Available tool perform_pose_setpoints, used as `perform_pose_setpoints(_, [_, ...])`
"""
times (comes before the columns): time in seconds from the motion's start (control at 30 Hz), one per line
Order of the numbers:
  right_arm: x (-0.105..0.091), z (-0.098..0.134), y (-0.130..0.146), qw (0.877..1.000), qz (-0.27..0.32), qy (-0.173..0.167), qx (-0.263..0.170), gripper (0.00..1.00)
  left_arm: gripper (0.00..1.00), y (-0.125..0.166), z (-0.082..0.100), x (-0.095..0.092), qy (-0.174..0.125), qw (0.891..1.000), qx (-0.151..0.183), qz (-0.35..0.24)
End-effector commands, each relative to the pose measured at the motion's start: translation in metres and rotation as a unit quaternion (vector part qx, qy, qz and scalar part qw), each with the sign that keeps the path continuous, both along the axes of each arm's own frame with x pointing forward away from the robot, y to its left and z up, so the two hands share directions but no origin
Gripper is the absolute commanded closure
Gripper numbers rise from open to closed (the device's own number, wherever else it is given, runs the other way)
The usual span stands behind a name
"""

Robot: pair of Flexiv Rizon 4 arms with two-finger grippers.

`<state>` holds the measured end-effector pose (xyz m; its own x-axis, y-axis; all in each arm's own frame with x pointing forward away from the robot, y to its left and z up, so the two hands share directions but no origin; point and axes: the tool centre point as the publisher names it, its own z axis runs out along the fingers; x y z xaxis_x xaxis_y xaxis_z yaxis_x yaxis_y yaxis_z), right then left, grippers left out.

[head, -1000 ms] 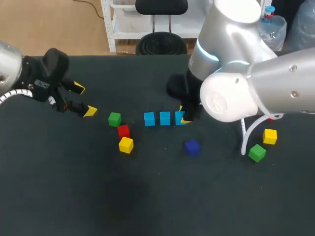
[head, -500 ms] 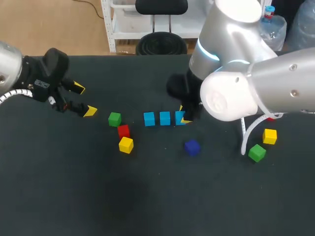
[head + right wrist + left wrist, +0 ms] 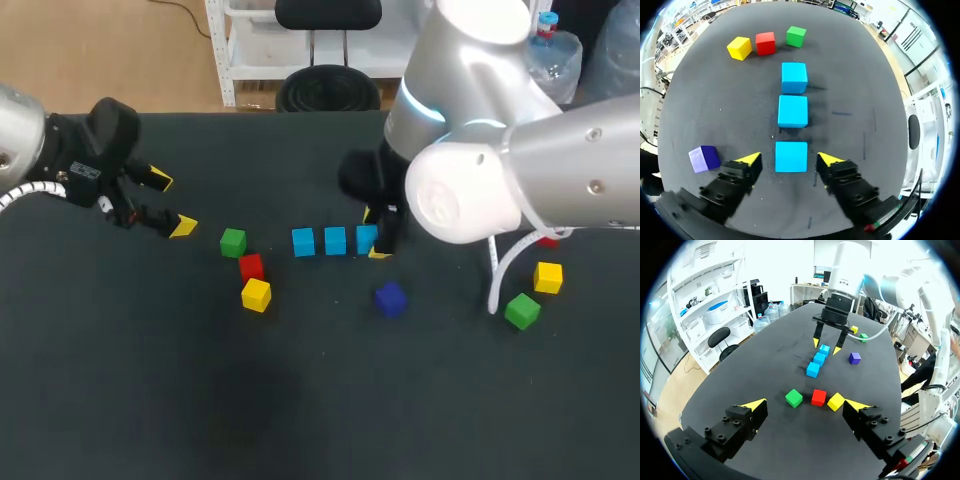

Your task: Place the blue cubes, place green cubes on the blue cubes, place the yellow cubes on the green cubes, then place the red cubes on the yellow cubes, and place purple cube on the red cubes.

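The right pincer (image 3: 789, 159) hangs low over the bench (image 3: 300, 400). Its fingers are spread open on either side of the end blue cube (image 3: 791, 156), with a gap showing on each side, so it grips nothing. That cube ends a straight row of three. The middle blue cube (image 3: 793, 111) and the far blue cube (image 3: 794, 77) lie ahead of the pincer, close together but not touching. Beyond the row sit a green cube (image 3: 796, 36), a red cube (image 3: 765, 43) and a yellow cube (image 3: 739, 48). A purple cube (image 3: 704, 159) lies just beside one finger. The left pincer (image 3: 172, 203) is open and empty, well apart from the row, towards the bench's left side. A second yellow cube (image 3: 547, 277) and a second green cube (image 3: 522, 311) lie near each other on the right side of the bench.
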<state>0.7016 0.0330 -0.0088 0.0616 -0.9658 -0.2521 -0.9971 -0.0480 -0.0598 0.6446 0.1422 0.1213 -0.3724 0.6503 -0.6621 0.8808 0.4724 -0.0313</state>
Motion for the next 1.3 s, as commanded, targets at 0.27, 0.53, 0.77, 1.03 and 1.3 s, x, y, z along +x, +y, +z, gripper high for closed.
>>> perform_pose_setpoints(0.27, [-0.004,0.021,-0.011,1.0,0.005,-0.001,-0.001,0.0,0.0,0.001,-0.001,-0.001,-0.002,1.0,-0.003,-0.001])
perform_pose_setpoints(0.53, [-0.023,0.047,-0.028,1.0,0.018,0.004,0.016,0.0,0.0,0.001,-0.001,-0.001,-0.002,1.0,-0.003,-0.001])
perform_pose_setpoints(0.77, [-0.037,0.06,-0.045,0.999,0.021,0.012,0.029,0.0,0.0,0.001,-0.001,-0.001,-0.002,1.0,-0.003,-0.001])
perform_pose_setpoints(1.03, [-0.055,0.076,-0.063,0.999,0.033,0.003,0.017,0.0,0.0,0.001,-0.001,-0.001,-0.002,1.0,-0.003,-0.001])
perform_pose_setpoints(1.3, [-0.067,0.08,-0.085,0.992,0.126,0.003,0.015,0.0,0.0,0.001,-0.001,-0.001,-0.002,1.0,-0.003,-0.001])
